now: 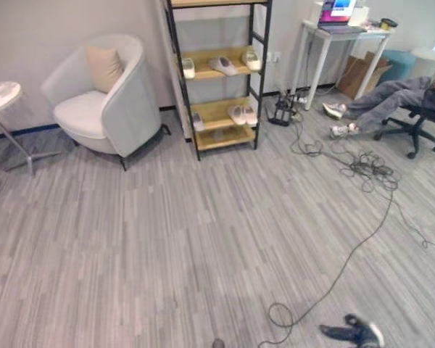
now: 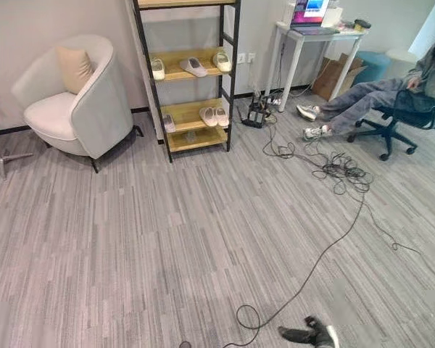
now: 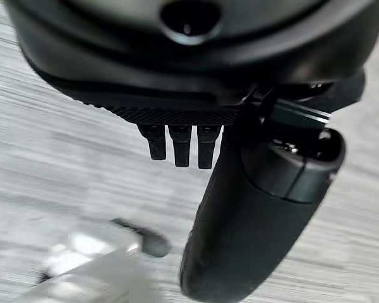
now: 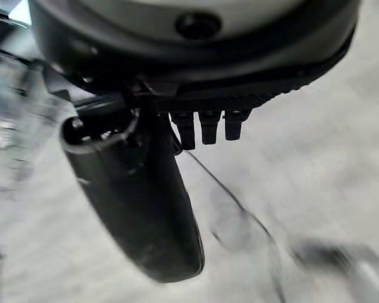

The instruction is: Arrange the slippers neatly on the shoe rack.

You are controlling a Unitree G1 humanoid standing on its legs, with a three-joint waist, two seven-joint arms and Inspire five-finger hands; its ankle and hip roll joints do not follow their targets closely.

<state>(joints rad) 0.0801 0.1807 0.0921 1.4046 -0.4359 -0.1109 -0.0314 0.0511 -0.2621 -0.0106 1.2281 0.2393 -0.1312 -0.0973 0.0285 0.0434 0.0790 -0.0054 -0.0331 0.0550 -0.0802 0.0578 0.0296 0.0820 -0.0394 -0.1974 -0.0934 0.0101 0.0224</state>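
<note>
Left hand (image 3: 240, 240) hangs over the grey striped floor (image 1: 167, 239), dark fingers straight, thumb out, holding nothing. Right hand (image 4: 145, 208) is just the same: loose and empty above the floor. Well across the room, pale slippers (image 1: 223, 65) sit on two wooden shelves of the black-framed shoe rack (image 1: 225, 136), beside a white armchair (image 1: 94, 109).

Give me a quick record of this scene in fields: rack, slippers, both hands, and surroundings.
Shoe rack: upright, between armchair and white desk
Slippers: pale, on two of its wooden shelves
Left hand: open, holding nothing, above the floor
Right hand: open, holding nothing, above the floor
Surroundings: seated person at the right, cables across the floor
</note>
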